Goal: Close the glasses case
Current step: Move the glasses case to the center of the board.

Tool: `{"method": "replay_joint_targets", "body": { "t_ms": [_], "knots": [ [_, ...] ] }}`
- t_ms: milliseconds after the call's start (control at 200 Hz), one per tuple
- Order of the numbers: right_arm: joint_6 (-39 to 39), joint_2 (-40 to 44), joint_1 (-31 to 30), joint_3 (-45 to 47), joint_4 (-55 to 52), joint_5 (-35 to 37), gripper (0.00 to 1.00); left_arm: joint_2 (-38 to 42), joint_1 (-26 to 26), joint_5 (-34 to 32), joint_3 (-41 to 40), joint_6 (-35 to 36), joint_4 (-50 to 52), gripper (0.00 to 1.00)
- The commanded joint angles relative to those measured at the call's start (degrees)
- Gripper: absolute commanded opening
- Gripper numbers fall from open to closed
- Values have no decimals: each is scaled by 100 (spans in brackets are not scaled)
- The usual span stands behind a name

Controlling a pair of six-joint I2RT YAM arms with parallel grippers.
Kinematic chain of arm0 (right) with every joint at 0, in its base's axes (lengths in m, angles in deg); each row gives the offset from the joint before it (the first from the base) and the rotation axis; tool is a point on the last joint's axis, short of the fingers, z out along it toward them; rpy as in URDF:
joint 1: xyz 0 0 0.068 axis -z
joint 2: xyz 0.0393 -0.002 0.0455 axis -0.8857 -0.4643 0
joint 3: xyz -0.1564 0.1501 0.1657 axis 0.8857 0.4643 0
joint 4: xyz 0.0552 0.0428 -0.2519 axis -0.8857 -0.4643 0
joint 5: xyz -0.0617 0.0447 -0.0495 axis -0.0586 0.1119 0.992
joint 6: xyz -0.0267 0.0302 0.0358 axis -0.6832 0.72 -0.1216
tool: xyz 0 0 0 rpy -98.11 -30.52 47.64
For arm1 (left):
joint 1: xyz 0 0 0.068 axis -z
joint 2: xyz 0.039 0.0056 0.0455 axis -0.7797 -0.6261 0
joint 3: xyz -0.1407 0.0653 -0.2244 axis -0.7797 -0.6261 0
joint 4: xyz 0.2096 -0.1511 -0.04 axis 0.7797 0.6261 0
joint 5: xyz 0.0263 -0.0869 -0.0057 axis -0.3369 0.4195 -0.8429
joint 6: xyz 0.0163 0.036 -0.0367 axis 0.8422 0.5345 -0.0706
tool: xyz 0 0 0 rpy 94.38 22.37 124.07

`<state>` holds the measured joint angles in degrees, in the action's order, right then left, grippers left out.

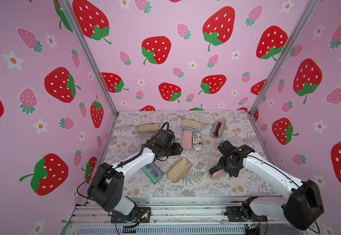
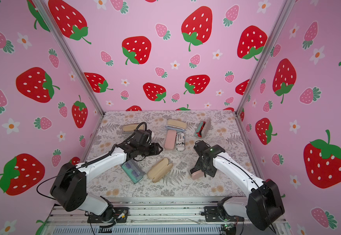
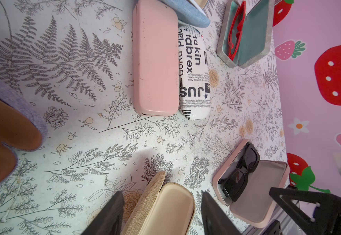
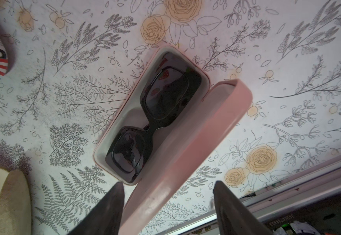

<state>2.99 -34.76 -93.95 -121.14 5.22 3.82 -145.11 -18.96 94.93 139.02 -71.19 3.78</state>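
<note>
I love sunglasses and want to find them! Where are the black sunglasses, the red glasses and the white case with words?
black sunglasses [image 4: 166, 95]: right wrist view, on one dark lens.
red glasses [image 3: 234, 38]: left wrist view, on the red frame.
white case with words [image 3: 194, 67]: left wrist view, on its printed side.

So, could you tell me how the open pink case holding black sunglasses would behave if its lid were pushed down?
The pink case looks like a smooth hard shell, so its lid should probably pivot on the hinge rather than flex. Lying flat on the table, it seems unlikely to tip, though it might slide.
</note>
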Motion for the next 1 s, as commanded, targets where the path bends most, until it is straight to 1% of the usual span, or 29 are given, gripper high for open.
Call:
{"method": "replay_joint_targets", "body": {
  "t_ms": [0,160,180,195,245,480,650,996],
  "knots": [
    [59,-66,-33,89,263,-106,68,-63,25,-60,32,-40,-52,60],
    [14,-178,-34,72,382,-136,53,-90,24,-69,49,-23,-36,59],
    [18,-193,-37,64,383,-140,53,-95,22,-69,51,-18,-36,58],
    [15,-213,-36,62,386,-149,49,-106,24,-67,58,-20,-37,58],
    [2,-255,-38,54,415,-172,45,-116,21,-69,77,-11,-36,58],
    [-56,-377,-34,46,485,-218,31,-199,21,-68,139,8,-5,56],
    [-168,-488,-37,-89,490,-183,24,-252,24,-60,192,19,-1,56],
    [-542,-992,-16,-702,385,-40,19,-460,19,1,339,26,-1,54]
  ]
}}
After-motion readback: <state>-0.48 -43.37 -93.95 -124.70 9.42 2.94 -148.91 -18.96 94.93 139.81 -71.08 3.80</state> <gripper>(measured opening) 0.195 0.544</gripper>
